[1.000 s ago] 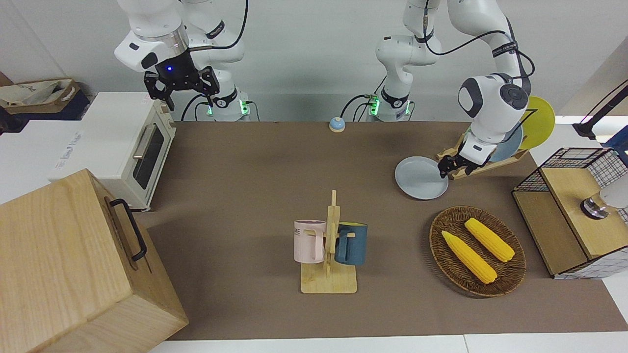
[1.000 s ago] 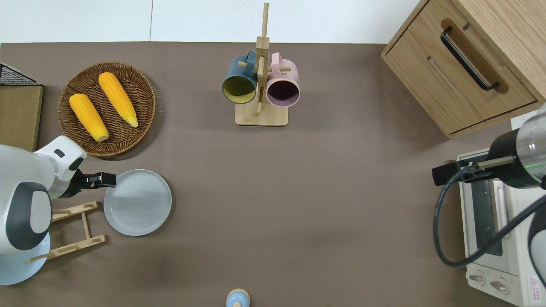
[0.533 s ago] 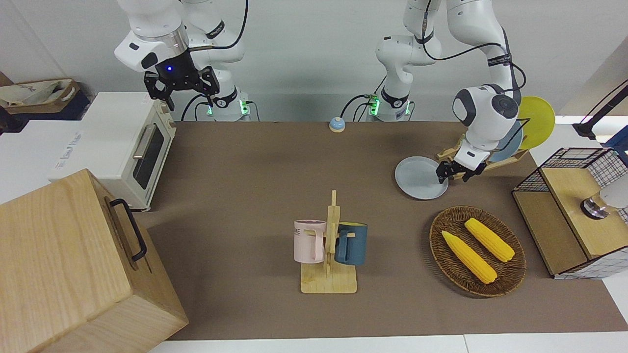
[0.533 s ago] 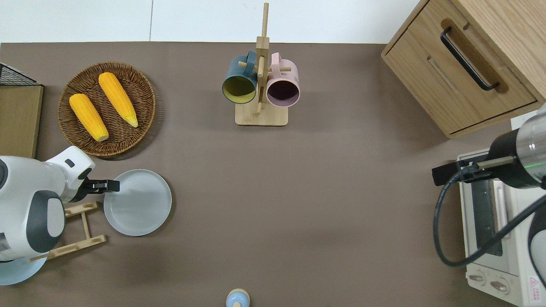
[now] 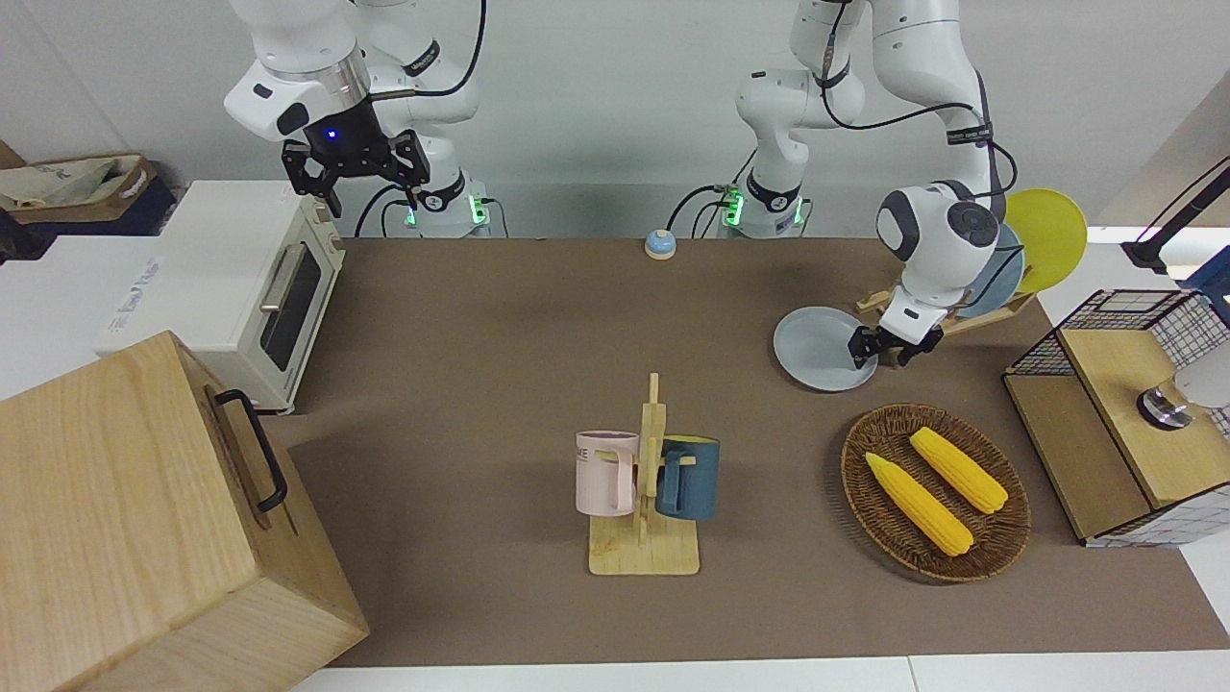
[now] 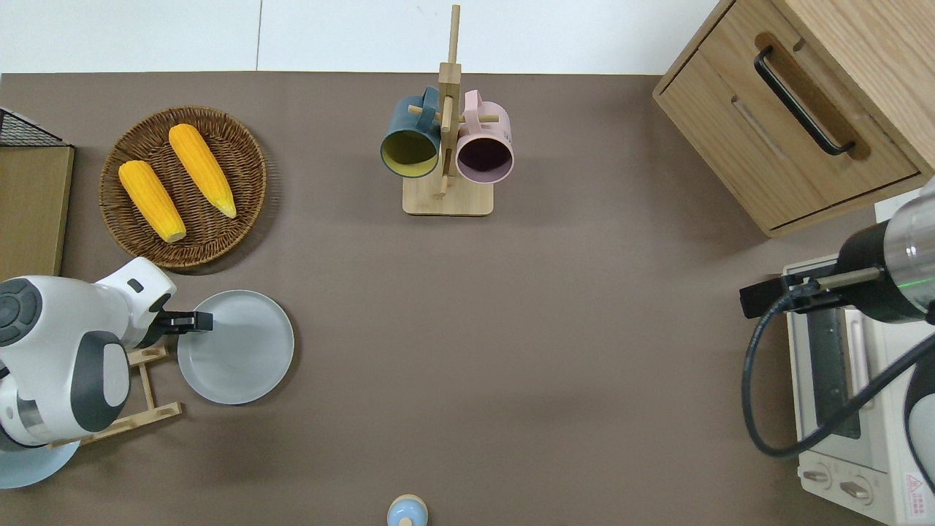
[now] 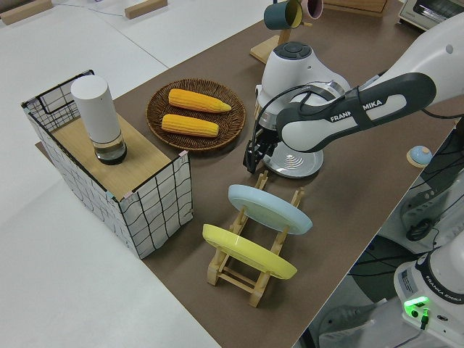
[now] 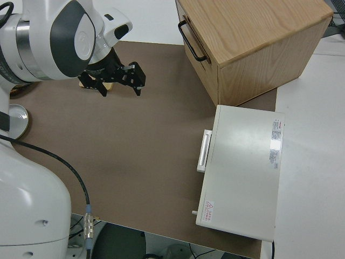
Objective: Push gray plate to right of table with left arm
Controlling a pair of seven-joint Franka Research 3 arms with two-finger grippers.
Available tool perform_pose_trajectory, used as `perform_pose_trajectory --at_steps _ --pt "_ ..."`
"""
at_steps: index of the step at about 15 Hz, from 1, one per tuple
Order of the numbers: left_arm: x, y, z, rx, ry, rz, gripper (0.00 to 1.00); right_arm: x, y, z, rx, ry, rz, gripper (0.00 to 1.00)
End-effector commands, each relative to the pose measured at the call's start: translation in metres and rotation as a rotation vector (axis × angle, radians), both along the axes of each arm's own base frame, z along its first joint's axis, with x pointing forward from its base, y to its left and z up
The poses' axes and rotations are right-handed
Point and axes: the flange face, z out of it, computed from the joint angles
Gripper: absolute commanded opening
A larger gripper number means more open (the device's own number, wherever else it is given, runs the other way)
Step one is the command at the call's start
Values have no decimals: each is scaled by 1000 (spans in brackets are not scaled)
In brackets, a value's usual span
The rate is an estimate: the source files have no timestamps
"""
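Note:
The gray plate (image 5: 817,348) (image 6: 237,349) lies flat on the brown table (image 5: 480,384) toward the left arm's end, between the wooden dish rack (image 5: 961,322) and the wicker tray (image 5: 999,538). My left gripper (image 5: 882,350) (image 6: 191,320) (image 7: 254,161) points down at the plate's edge on the dish rack's side. It is open, with one finger over the plate's rim and the other outside it. It holds nothing. My right arm is parked, its gripper (image 5: 356,178) (image 8: 119,86) open and empty.
The dish rack holds a sky-blue plate (image 7: 268,208) and a yellow plate (image 7: 246,250). The wicker tray (image 6: 241,146) carries two corn cobs. A mug stand (image 6: 445,197) stands mid-table. A small bell (image 5: 659,244), a toaster oven (image 5: 240,279), a wooden cabinet (image 5: 125,519) and a wire shelf (image 5: 1124,413) also stand here.
My left gripper has come down and shifted a little toward the plate, reaching its rim. The plate has not moved. The right arm has not moved.

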Motion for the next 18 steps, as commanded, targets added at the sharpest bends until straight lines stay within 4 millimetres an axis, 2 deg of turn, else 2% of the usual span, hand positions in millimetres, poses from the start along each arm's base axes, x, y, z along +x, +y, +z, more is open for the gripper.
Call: perform_pose_trajectory --at_steps 1,2,14,18 --pt "-4 -3 -1 -57 -14 64 95 -3 -2 4 2 4 -17 983" --pt "-4 -2 -1 -62 -12 69 1 -3 -1 4 2 4 -15 983" --pt "-4 -3 -1 -60 -13 62 0 -3 -2 4 2 4 -17 983" --pt "-2 -9 1 -61 -13 62 0 -3 -2 4 4 5 -17 983"
